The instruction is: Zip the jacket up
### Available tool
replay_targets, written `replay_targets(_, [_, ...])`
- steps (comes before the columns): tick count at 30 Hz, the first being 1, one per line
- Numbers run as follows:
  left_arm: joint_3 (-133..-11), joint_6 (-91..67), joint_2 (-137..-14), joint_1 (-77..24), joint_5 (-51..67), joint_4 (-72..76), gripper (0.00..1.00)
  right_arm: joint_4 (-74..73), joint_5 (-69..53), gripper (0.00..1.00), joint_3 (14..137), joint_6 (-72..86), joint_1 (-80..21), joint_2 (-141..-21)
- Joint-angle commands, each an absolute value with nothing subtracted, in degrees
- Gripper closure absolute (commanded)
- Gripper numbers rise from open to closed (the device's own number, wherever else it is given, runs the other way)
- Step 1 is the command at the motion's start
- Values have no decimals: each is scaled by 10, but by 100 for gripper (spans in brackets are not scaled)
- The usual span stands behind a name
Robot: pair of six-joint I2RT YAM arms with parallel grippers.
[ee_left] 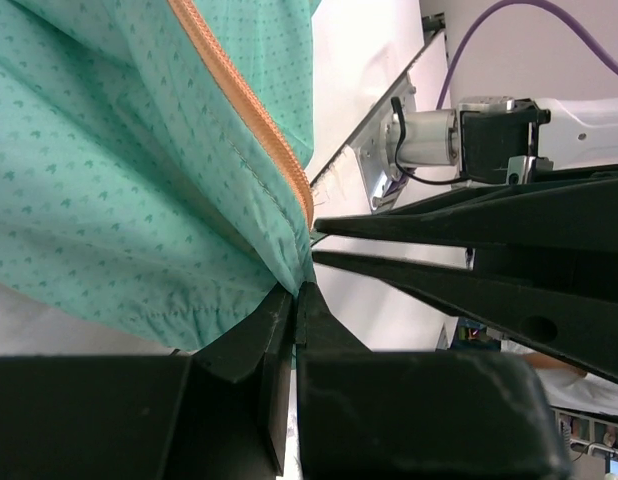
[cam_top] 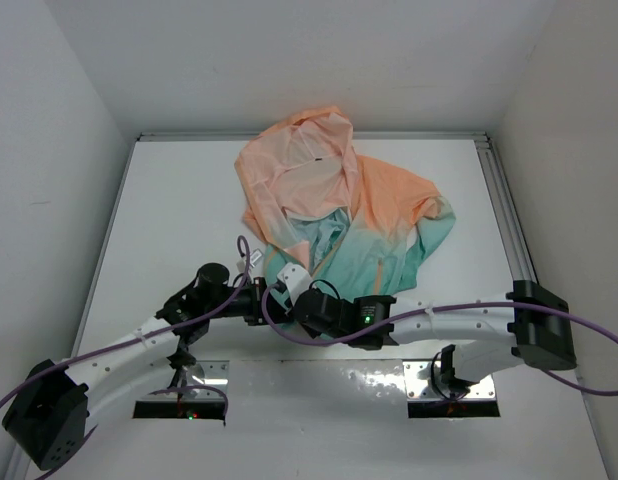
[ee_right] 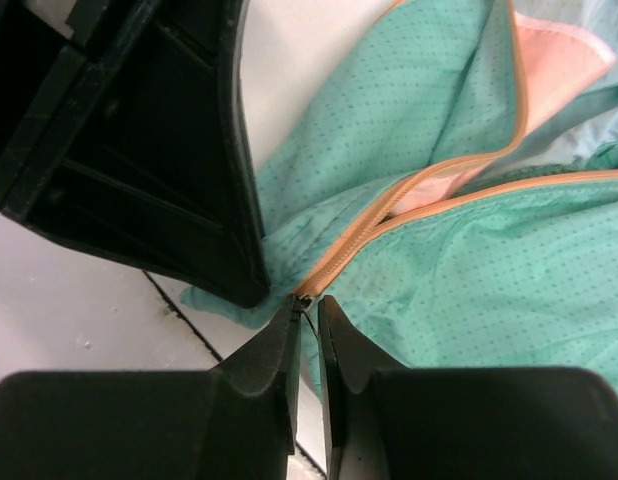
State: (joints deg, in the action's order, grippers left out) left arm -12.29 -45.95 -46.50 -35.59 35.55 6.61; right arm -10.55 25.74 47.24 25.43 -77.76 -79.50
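Between left gripper (ee_left: 301,287) tips, jacket (ee_left: 109,150) hem pinched

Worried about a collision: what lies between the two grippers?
Only the jacket's teal hem at the zipper's bottom end, pinched by left gripper; right wrist view shows it.

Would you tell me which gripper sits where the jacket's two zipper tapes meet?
The right gripper: its tips are at the zipper junction of the jacket; the left gripper pinches teal hem below one tape.

Bright, even overhead light; soft shadows; mild glare on table (cam_top: 319,390) near edge; close jaws dark, featureless.
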Motion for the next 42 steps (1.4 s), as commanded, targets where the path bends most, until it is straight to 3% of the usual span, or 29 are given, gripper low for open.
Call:
replay_targets(1, [-122,-465,-458,-360,371,84,100,-85,245,88,469,266,-779,-793])
replay_targets(7, [-122,-464,-459,-360,372,84,100,-85,251,86,454,270,-779,-772])
replay_targets(12, [-120,-461,-457,-360,372,83,100,-95,240,75,447,272,-779,-752])
replay_targets(28, [-114,-461,-454,-360,374,83,100,-86,167,72,435,255,-779,-754])
replay_targets(42, [-111,-461,-451,-360,380,83,100,-88,205,71,457,238,-779,-777])
